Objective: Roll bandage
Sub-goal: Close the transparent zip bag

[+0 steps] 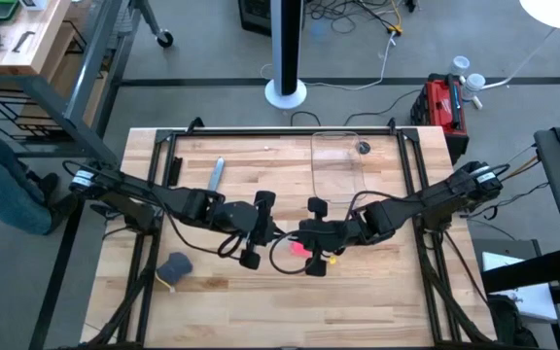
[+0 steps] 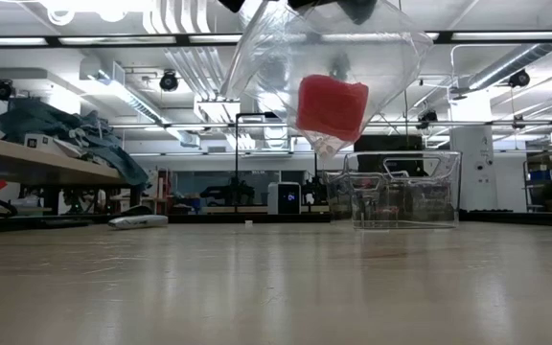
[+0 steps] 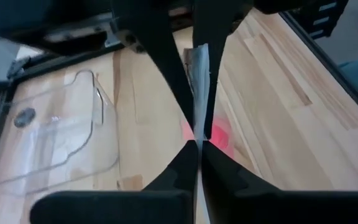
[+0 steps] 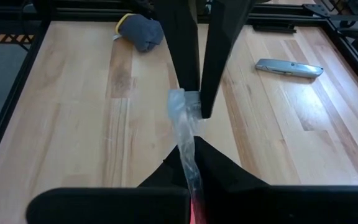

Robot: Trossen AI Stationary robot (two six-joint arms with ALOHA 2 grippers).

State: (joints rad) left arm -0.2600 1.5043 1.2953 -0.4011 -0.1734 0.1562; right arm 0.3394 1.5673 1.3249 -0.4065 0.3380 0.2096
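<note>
Both pincers, left (image 3: 197,142) and right (image 4: 191,140), clamp the bag (image 2: 324,72) above the bench (image 1: 261,301); parting its mouth evenly should free the bandage (image 2: 332,105).

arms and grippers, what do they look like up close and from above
Both arms are black and jointed, with dark cables looping alongside. The left gripper and right gripper each end in chunky black blocks. In the wrist views the fingers are flat, matte black blades tapering to narrow tips. A pale band is visible on each arm.

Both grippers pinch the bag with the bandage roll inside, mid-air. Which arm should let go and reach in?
Probably left. Both the left gripper and right gripper are shut on the plastic bag, holding the bandage off the table. It's near even; neither is clearly better placed.
</note>
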